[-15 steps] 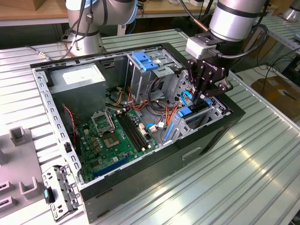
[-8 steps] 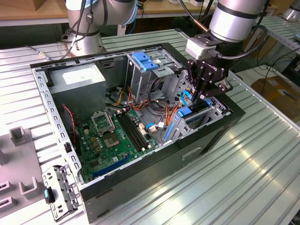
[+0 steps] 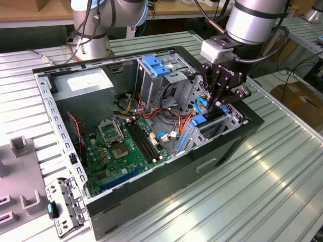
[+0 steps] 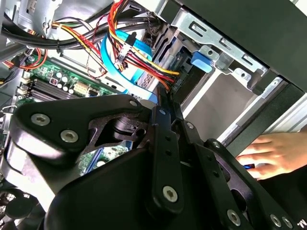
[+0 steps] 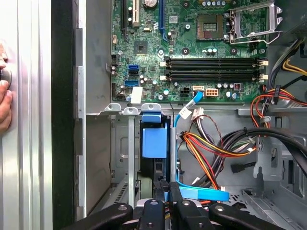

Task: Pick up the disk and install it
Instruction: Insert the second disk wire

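The disk (image 3: pixel 208 122) stands on edge in the drive bay at the exterior view's right end of the open computer case (image 3: pixel 151 201). Its blue rail (image 5: pixel 154 141) shows between the bay's metal walls in the first wrist view. My gripper (image 3: pixel 218 107) hangs straight above that bay with its black fingers drawn together. The fingertips (image 5: pixel 175 194) sit at the disk's upper edge, with a sliver of blue rail beside them. In the second wrist view the gripper (image 4: pixel 163 98) points down past the cable bundle into the bay.
Orange, yellow and blue cables (image 5: pixel 211 143) crowd the space beside the bay. The motherboard (image 3: pixel 121 146), a grey power supply box (image 3: pixel 83 85) and a tall cage with a blue tab (image 3: pixel 154 65) fill the case. A person's hand (image 4: pixel 273 153) rests outside it.
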`<action>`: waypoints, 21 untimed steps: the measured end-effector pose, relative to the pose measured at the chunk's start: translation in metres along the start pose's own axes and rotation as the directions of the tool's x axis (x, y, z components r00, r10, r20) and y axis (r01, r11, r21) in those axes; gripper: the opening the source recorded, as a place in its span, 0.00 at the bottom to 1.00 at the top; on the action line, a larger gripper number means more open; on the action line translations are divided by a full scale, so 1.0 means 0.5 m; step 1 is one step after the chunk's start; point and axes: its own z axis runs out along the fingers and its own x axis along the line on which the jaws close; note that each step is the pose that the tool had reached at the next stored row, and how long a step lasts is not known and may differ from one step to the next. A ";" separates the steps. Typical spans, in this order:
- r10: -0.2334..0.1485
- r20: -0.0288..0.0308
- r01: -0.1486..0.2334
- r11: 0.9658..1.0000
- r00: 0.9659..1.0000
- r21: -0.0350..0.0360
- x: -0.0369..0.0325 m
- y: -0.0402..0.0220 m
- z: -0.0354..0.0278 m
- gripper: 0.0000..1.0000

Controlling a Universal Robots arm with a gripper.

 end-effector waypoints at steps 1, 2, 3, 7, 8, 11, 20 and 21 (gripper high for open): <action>0.000 0.000 0.000 1.000 1.000 0.000 0.001 0.000 0.000 0.16; 0.000 0.000 0.000 1.000 1.000 0.000 0.002 0.000 0.000 0.16; 0.000 0.000 0.000 1.000 1.000 0.000 0.004 0.000 0.000 0.16; 0.000 0.000 0.000 1.000 1.000 0.000 0.007 0.000 0.000 0.16; 0.000 0.001 0.000 1.000 1.000 0.000 0.007 0.000 0.001 0.16; 0.000 0.005 0.000 1.000 1.000 0.000 0.007 0.000 0.003 0.16; 0.000 0.010 0.000 1.000 1.000 0.000 0.006 0.000 0.009 0.16; 0.000 0.010 0.000 1.000 1.000 0.000 0.006 0.000 0.010 0.16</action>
